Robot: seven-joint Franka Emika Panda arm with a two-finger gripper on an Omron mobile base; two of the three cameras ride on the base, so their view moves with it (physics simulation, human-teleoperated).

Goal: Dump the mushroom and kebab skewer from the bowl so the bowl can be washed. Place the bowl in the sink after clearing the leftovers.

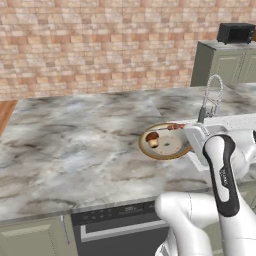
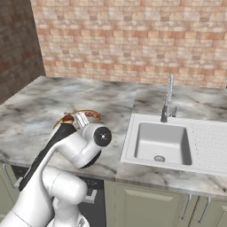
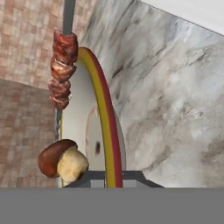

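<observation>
In the left base view we saw the bowl (image 1: 165,144) held above the marble counter (image 1: 75,140), just left of the sink (image 1: 235,122). The mushroom (image 1: 152,138) lay inside it and the skewer (image 1: 175,127) rested on its far rim. We found no readable writing.

In the right base view the arm hid most of the bowl (image 2: 91,112); the sink (image 2: 162,142) lay well to its right.

In the hand view the gripper (image 3: 111,178) was closed on the bowl (image 3: 107,131) rim, mushroom (image 3: 63,162) and skewer (image 3: 61,70) beside it.
</observation>
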